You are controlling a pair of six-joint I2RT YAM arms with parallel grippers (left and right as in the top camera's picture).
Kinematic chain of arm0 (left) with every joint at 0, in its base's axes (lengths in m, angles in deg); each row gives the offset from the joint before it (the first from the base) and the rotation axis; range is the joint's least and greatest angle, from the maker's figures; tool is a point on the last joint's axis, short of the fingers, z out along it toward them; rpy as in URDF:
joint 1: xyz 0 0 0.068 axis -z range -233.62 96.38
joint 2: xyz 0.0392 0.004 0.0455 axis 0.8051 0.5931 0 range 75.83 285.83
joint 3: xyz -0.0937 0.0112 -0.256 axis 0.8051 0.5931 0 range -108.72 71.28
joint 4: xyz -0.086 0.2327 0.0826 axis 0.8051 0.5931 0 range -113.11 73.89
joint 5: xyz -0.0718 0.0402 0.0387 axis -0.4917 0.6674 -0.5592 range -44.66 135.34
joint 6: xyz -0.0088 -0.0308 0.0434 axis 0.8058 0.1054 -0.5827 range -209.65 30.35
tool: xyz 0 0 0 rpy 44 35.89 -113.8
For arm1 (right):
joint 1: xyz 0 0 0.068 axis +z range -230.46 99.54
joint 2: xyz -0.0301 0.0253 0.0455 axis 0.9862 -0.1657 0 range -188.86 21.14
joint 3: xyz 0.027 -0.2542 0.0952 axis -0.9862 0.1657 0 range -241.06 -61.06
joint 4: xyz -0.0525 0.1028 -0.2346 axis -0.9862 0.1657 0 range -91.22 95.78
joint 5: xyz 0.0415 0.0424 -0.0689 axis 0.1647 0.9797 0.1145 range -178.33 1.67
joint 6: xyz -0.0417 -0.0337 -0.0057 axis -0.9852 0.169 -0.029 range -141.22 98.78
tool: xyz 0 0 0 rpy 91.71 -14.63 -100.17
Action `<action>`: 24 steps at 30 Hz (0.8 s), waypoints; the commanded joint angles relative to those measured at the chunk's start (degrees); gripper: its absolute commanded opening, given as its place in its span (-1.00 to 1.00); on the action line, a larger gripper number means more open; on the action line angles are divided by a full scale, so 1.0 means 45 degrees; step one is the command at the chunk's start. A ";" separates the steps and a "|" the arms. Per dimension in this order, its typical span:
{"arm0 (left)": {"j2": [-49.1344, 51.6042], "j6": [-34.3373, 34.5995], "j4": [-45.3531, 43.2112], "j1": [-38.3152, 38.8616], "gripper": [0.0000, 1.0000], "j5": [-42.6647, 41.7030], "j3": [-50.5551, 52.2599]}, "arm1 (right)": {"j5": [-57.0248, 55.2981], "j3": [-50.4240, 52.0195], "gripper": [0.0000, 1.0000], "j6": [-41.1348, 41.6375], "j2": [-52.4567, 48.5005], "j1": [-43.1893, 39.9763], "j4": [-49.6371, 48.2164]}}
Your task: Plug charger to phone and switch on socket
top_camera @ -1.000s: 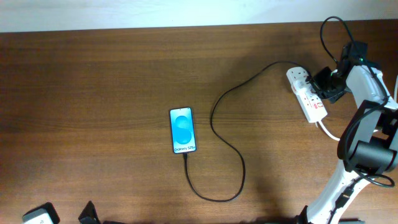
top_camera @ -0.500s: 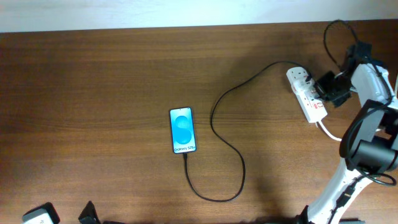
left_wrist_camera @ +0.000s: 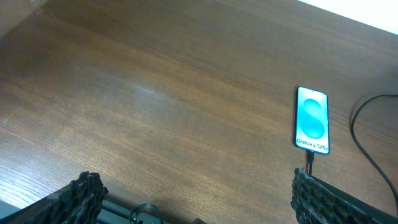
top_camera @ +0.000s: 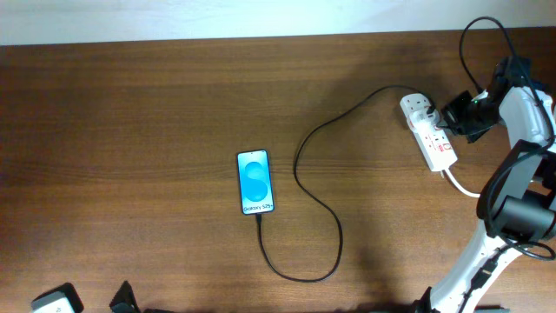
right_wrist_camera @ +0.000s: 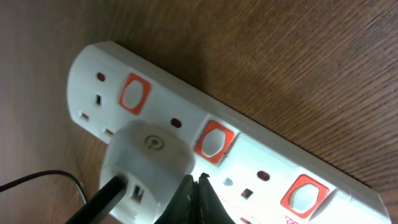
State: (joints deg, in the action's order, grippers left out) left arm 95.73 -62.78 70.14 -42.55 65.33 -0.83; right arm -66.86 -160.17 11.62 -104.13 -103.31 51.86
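Overhead, brown wood surface (top_camera: pixel 130 113), pale strip (top_camera: pixel 217 17) beyond far edge, my right hand (right_wrist_camera: pixel 196 186) pinched together at socket (right_wrist_camera: pixel 249 149), left hand (left_wrist_camera: pixel 196 190) apart.

Left claw (left_wrist_camera: pixel 199 191) spread wide, parked high; right claw (right_wrist_camera: pixel 196 198) fingers pressed together.
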 commanded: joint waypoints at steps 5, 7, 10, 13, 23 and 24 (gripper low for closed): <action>-0.0083 0.0121 -0.0034 -0.0078 0.98 0.0092 -0.0034 | -0.0209 -0.0170 -0.92 0.0160 -0.0758 0.0083 -0.0432; -0.0083 0.0121 -0.0034 -0.0078 0.98 0.0092 -0.0034 | 0.0005 -0.0170 -0.92 0.0267 -0.0758 0.0083 -0.0505; -0.0083 0.0121 -0.0034 -0.0078 0.99 0.0092 -0.0034 | 0.0563 -0.0170 -0.92 0.0393 -0.0758 0.0063 -0.0656; -0.0083 0.0121 -0.0034 -0.0078 0.98 0.0092 -0.0034 | 0.0471 -0.0170 -0.92 0.0393 -0.0758 0.0063 -0.0729; -0.0083 0.0121 -0.0034 -0.0078 0.98 0.0092 -0.0034 | 0.0461 -0.0146 -0.92 0.0136 -0.1515 0.0170 -0.0461; -0.0083 0.0121 -0.0034 -0.0078 0.98 0.0092 -0.0034 | 0.0442 -0.0146 -0.92 0.0141 -0.1535 0.0170 -0.0471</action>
State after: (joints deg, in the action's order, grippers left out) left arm 95.73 -62.78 70.12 -42.55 65.33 -0.83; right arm -66.13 -161.05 12.82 -107.32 -103.79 50.20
